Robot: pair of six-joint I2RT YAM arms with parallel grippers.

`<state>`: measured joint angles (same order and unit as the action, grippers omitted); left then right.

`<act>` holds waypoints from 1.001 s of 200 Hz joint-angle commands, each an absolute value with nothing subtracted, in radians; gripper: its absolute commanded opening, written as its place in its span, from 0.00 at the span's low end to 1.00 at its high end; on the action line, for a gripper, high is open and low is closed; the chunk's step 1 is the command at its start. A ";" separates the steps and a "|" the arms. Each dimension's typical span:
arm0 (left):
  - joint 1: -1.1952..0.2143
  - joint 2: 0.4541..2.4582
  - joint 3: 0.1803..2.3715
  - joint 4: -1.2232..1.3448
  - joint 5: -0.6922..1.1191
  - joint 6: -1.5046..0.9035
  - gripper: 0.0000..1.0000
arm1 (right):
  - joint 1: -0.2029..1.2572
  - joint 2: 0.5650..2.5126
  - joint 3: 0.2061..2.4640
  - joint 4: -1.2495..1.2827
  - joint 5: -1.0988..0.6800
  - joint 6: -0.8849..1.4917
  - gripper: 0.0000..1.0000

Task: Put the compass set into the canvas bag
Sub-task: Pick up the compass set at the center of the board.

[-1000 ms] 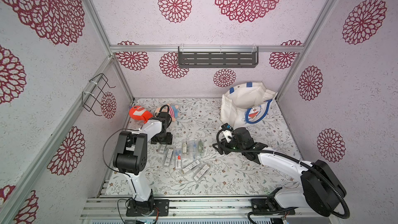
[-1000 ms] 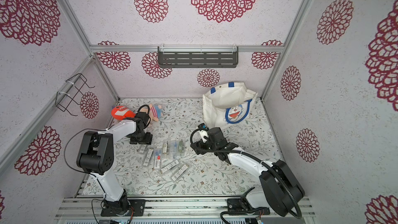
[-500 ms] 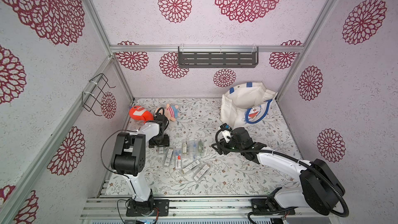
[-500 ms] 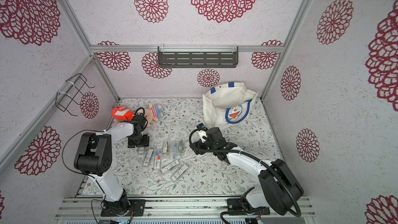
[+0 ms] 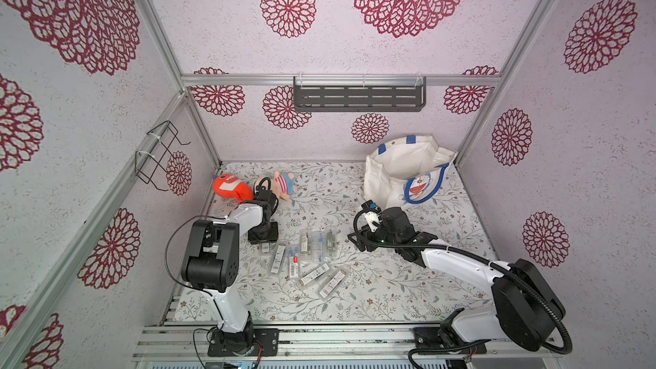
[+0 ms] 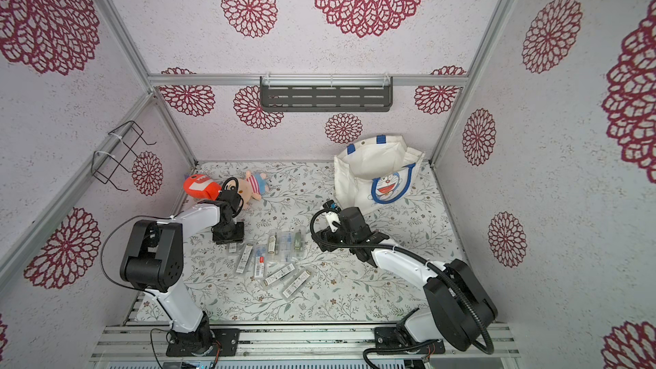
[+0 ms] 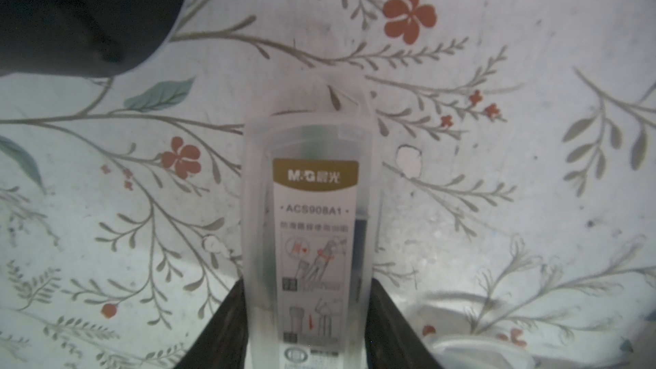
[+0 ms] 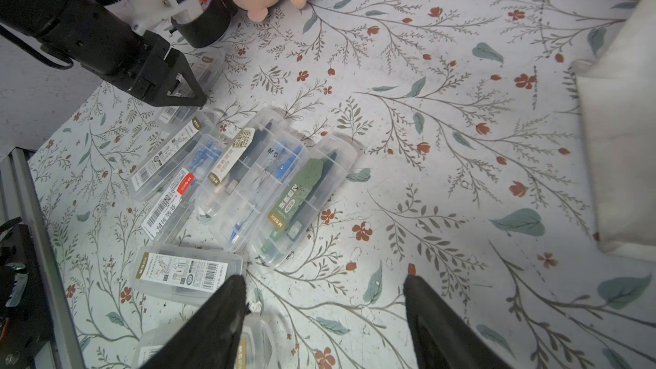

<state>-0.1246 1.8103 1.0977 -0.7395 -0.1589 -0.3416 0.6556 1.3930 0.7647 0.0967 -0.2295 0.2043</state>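
Observation:
Several compass sets in clear plastic cases (image 5: pixel 312 253) lie in a loose cluster mid-table, also seen in the right wrist view (image 8: pixel 269 179). My left gripper (image 7: pixel 307 282) is shut on the leftmost compass set (image 7: pixel 312 200), a clear case with a white label, one finger pressed on each long side. In both top views this gripper (image 5: pixel 262 239) (image 6: pixel 229 237) sits low at the cluster's left end. My right gripper (image 8: pixel 323 278) hangs open over bare cloth at the cluster's right (image 5: pixel 356 239). The canvas bag (image 5: pixel 397 175) (image 6: pixel 365 172) stands open at the back right.
An orange plush (image 5: pixel 230 186) and a striped doll (image 5: pixel 280 184) lie at the back left, just behind my left arm. A wire rack (image 5: pixel 156 157) hangs on the left wall and a dark shelf (image 5: pixel 358 97) on the back wall. The bag's side (image 8: pixel 624 136) is near my right gripper.
My left gripper has barely moved at the leftmost case, and its jaws have closed on it. The right arm has barely moved.

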 commanded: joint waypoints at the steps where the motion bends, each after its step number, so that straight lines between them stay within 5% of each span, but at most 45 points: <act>1: -0.133 1.789 1.081 -0.710 -0.151 -0.331 0.39 | 0.661 1.399 0.809 0.086 -0.174 0.231 0.75; 112: -0.346 1.645 1.180 -0.572 -0.117 -0.164 0.37 | 0.625 1.454 0.939 0.015 -0.143 0.402 0.75; 200: -0.531 1.572 1.101 -0.288 0.117 -0.029 0.35 | 0.577 1.597 1.110 0.051 -0.384 0.510 0.71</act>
